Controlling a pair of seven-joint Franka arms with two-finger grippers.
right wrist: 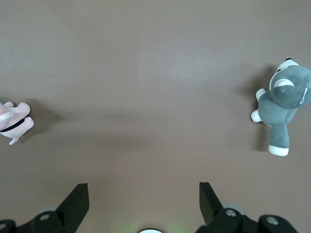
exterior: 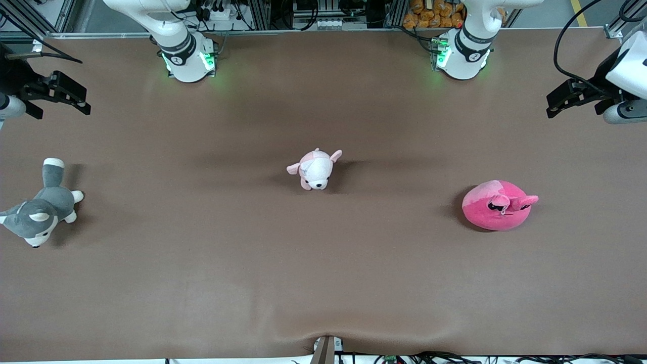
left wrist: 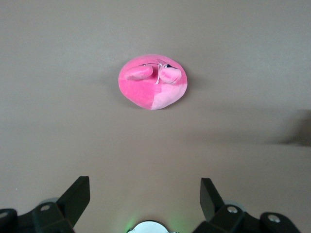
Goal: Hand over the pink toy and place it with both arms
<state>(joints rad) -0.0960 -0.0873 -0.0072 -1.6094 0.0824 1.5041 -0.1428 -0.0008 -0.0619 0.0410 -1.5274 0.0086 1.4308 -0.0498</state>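
Note:
The pink toy (exterior: 498,205), a round hot-pink plush with a lighter patch and floppy ears, lies on the brown table toward the left arm's end. It also shows in the left wrist view (left wrist: 153,81). My left gripper (exterior: 576,98) hangs high over the table's edge at the left arm's end, open and empty; its fingers stand wide apart in the left wrist view (left wrist: 145,194). My right gripper (exterior: 55,93) hangs high over the right arm's end, open and empty, its fingers wide apart in the right wrist view (right wrist: 144,194). Both are well apart from the toy.
A pale pink-and-white puppy plush (exterior: 316,169) lies at the table's middle; its edge shows in the right wrist view (right wrist: 13,121). A grey-and-white husky plush (exterior: 43,205) lies at the right arm's end, also in the right wrist view (right wrist: 284,104). The arm bases (exterior: 187,55) stand along the table's edge farthest from the front camera.

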